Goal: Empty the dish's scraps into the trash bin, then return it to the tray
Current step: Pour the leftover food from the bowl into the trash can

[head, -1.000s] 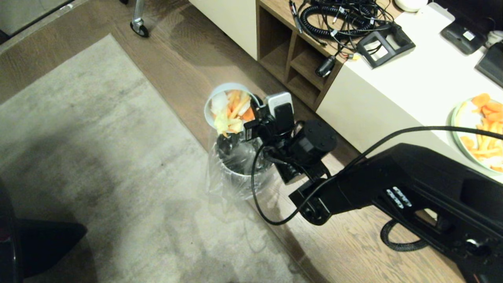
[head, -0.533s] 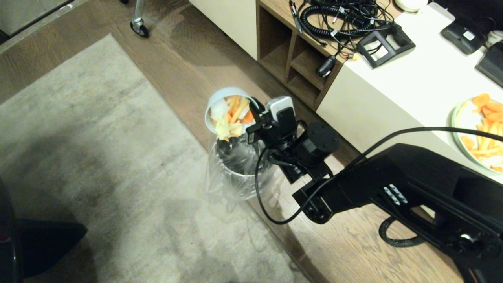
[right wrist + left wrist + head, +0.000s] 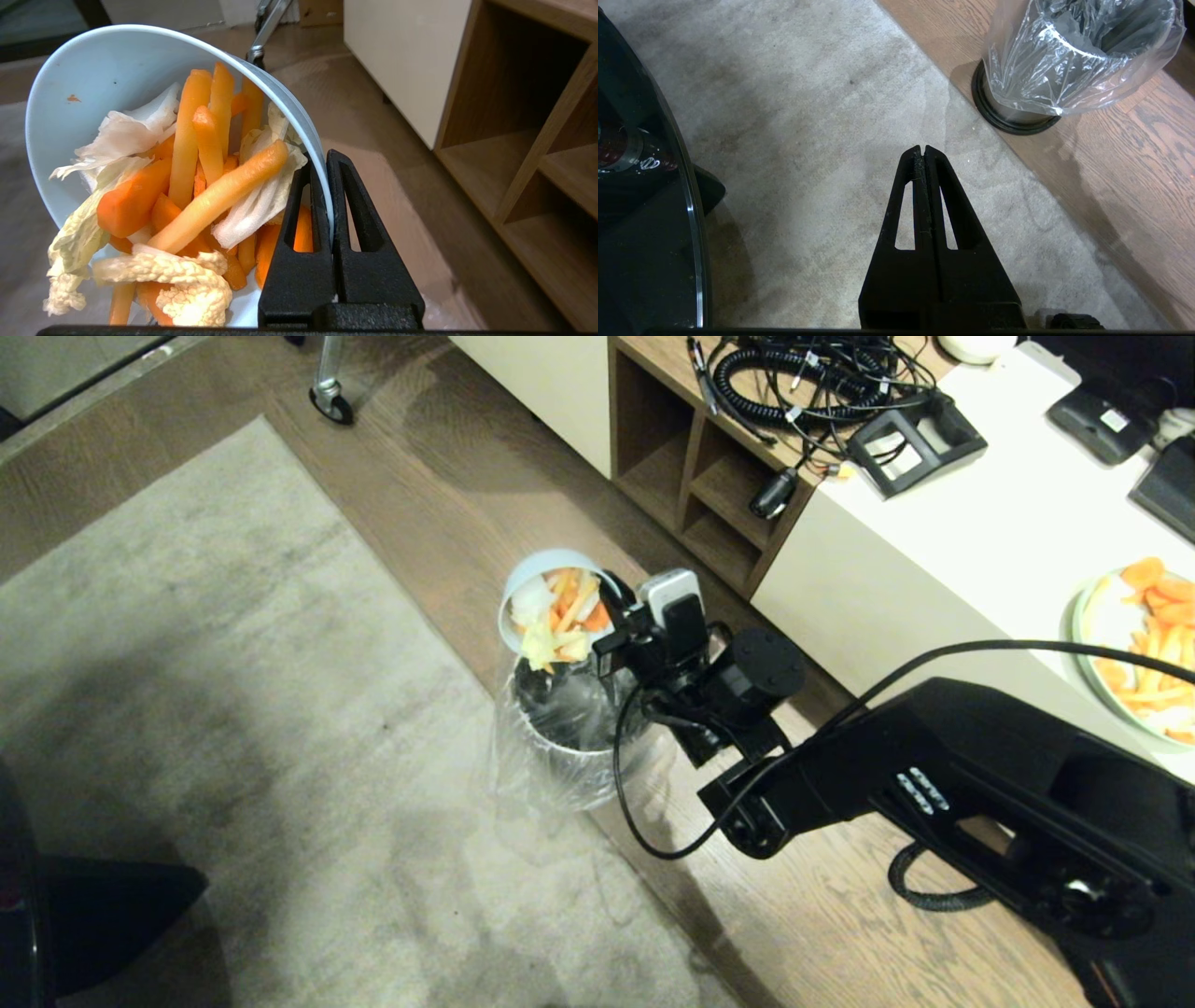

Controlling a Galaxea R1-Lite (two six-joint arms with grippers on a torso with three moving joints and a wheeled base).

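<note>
The emptying step is in hand: the right gripper (image 3: 327, 163) is clenched on the rim of the pale blue bowl (image 3: 523, 607), one finger inside the wall and the other outside, and it holds the bowl tilted on its side above the far edge of the stainless-steel trash bin (image 3: 569, 747), which stands on the wood floor beside the grey rug (image 3: 233, 728). The scraps (image 3: 187, 196), carrot sticks mixed with pale cabbage leaves, are piled against the low lip of the bowl and some leaves hang over it, yet none can be seen falling, so I judge the pour is begun but not done. The bin's clear plastic liner (image 3: 1064, 60) stands open and flared under the bowl's mouth. The next move seems to call for more tilt at the wrist, so that the pile slides out, with the lip kept over the liner's opening and not over the floor; the long sticks may catch on one another and drop in a clump. The pinch on the thin rim must hold firm as the load shifts. The left gripper (image 3: 924, 154) hangs idle over the rug, near side of the bin, its fingers pressed together on nothing. The tray is in none of the views, so the return will need a turn toward it afterwards.
</note>
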